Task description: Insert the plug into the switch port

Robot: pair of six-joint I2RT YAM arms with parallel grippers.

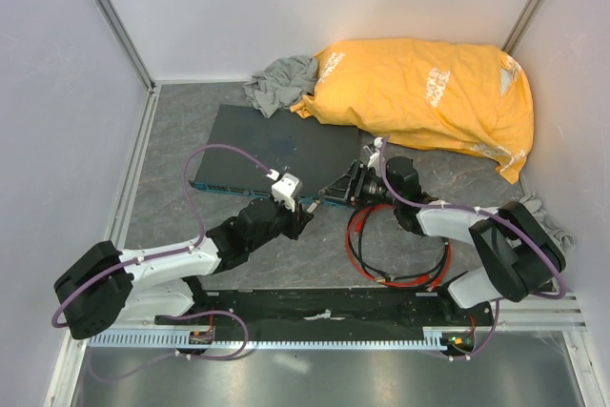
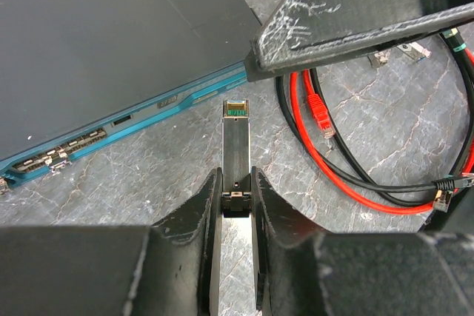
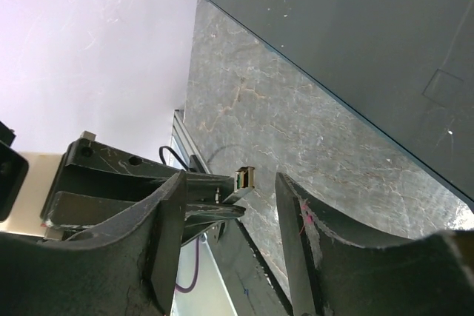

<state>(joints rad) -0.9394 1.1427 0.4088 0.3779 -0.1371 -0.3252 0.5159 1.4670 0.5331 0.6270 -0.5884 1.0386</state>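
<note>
left end effector is pinched tight on a slim silver module. its fingers grab the back end and the green-tipped front sticks straight out toward the switch box. the tip sits just short of the box's blue-green front edge, not touching it, with a sliver of bare counter between them. the row of ports is further left along that edge, and i can't tell which socket the module lines up with, if any.

right end effector is spread apart with nothing between its fingers. through the gap you just see the other arm's end effector and that module. from the left wrist view, one of its fingers hangs over the near right corner of the box, above the cables.

the plug is the slim silver module in the left end effector. the little red connector on the red cable is lying loose on the counter just right of the module, and nobody's holding it. the red cable loops round next to a black cable.

from above, a yellow bag and a grey cloth sit behind the box.
</note>
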